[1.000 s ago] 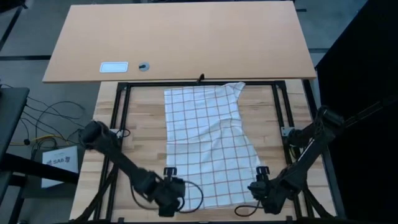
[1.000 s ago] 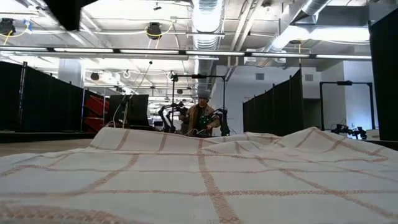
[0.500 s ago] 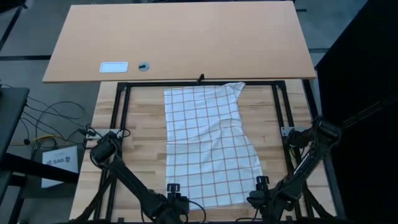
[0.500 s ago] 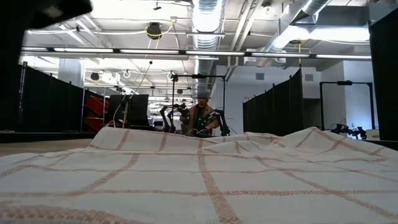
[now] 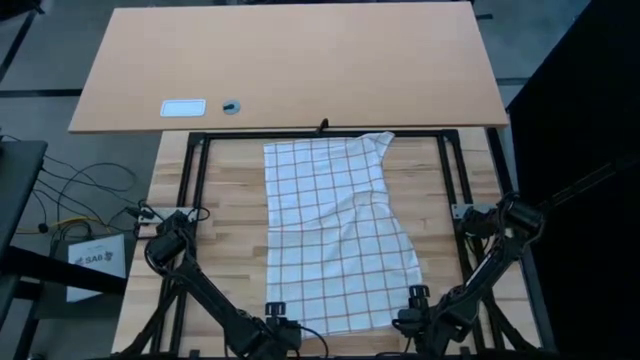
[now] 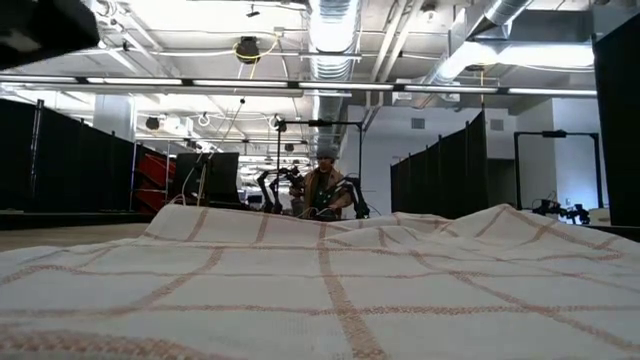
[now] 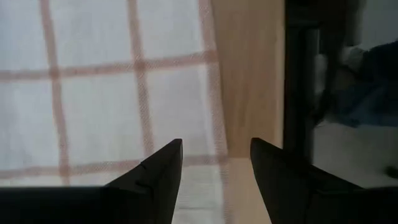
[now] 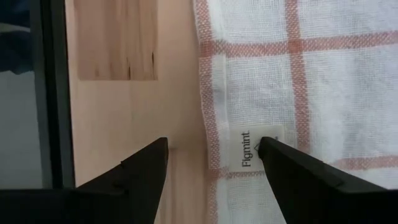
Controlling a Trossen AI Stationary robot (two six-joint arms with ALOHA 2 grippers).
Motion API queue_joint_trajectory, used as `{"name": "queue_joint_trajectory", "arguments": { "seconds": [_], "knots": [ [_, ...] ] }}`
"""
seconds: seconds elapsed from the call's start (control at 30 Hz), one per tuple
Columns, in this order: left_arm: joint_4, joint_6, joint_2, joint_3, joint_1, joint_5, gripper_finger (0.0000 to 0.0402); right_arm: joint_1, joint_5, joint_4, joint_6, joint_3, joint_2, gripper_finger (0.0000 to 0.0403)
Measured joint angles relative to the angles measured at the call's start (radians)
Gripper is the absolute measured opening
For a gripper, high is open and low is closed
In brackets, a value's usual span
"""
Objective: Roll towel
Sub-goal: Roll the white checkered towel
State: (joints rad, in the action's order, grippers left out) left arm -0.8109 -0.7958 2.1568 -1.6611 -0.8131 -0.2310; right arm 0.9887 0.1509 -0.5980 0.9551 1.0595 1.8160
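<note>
Both grippers, left [image 7: 214,163] and right [image 8: 211,163], we see parted over towel [image 5: 335,235] near-edge corners, bare table [image 5: 225,215] alongside, tag [image 8: 255,147] reads "Figmint".

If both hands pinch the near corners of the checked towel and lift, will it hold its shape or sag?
The towel would probably sag: it already lies rippled on the table. Its thin weave suggests it's light. The open left hand and right hand hover over its corners.
</note>
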Motion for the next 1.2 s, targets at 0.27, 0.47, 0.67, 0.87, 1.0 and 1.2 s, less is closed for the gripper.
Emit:
{"name": "queue_joint_trajectory", "arguments": {
  "seconds": [0.27, 0.47, 0.67, 0.87, 1.0, 1.2],
  "knots": [
    [0.002, -0.055, 0.036, 0.022, 0.003, 0.028, 0.0175, -0.015, 0.001, -0.002, -0.025, 0.001, 0.007, 0.0245],
    [-0.009, -0.086, 0.045, 0.022, 0.003, 0.014, 0.0174, -0.02, 0.0, -0.004, -0.068, 0.003, 0.018, 0.0245],
    [-0.035, -0.092, 0.047, 0.022, 0.001, 0.005, 0.0159, -0.025, -0.003, -0.019, -0.077, 0.003, 0.019, 0.024],
    [-0.051, -0.091, 0.047, 0.022, -0.002, 0.001, 0.0133, -0.029, -0.006, -0.051, -0.089, 0.003, 0.019, 0.0216],
    [-0.077, -0.092, 0.048, 0.023, -0.006, 0.0, 0.0093, -0.029, -0.007, -0.058, -0.089, 0.002, 0.033, 0.0174],
    [-0.103, -0.102, 0.049, 0.024, -0.021, -0.02, 0.0008, -0.021, -0.018, -0.057, -0.076, 0.003, 0.048, 0.006]
  ]
}}
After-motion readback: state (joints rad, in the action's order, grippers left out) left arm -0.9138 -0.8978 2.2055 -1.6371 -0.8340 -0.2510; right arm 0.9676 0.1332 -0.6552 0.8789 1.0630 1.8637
